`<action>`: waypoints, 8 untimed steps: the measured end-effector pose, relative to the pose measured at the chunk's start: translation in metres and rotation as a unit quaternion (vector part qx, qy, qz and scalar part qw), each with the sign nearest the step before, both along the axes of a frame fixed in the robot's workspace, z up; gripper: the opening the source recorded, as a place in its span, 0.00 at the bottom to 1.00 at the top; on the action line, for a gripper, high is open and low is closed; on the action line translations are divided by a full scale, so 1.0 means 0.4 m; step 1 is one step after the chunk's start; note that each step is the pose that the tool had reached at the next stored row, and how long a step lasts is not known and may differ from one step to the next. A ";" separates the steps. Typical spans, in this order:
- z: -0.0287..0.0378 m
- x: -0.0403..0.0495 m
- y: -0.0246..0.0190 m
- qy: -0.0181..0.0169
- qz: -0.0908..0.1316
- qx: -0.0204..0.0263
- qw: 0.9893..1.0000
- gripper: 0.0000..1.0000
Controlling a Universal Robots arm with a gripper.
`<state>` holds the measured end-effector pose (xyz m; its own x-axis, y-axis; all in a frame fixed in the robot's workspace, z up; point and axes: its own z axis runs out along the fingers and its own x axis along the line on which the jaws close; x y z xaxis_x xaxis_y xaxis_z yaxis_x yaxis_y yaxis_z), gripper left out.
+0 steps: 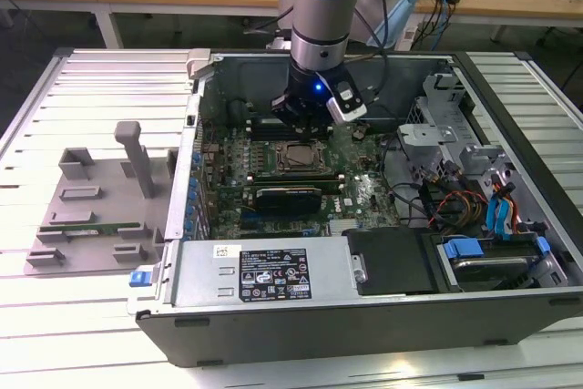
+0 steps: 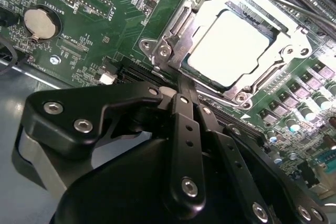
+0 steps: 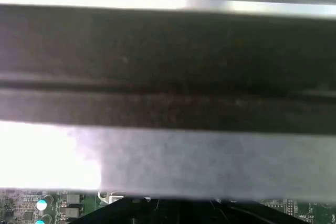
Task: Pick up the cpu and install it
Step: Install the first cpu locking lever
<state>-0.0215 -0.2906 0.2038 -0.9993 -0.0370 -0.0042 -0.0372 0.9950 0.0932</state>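
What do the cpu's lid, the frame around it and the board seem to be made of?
The cpu lid looks like matte silvery metal: pale, even, softly reflective. The socket frame seems to be bare polished steel, with bright glints and stamped edges. The motherboard looks like green lacquered circuit board, probably fibreglass, with printed white markings.

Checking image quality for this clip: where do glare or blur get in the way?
Second wrist view: glare whitens the cpu lid in its socket; the gripper linkage close to the lens is soft. First wrist view: a blurred dark band with blown-out white patches. Exterior view: evenly lit, motherboard readable.
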 end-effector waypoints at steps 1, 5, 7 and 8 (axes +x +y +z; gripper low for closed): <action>0.001 0.000 0.000 0.000 0.000 0.000 1.000 0.11; 0.003 0.000 -0.002 0.000 0.000 0.000 1.000 0.11; 0.003 0.000 -0.006 0.000 0.000 -0.001 1.000 0.11; 0.002 0.000 -0.007 0.000 0.000 -0.001 1.000 0.11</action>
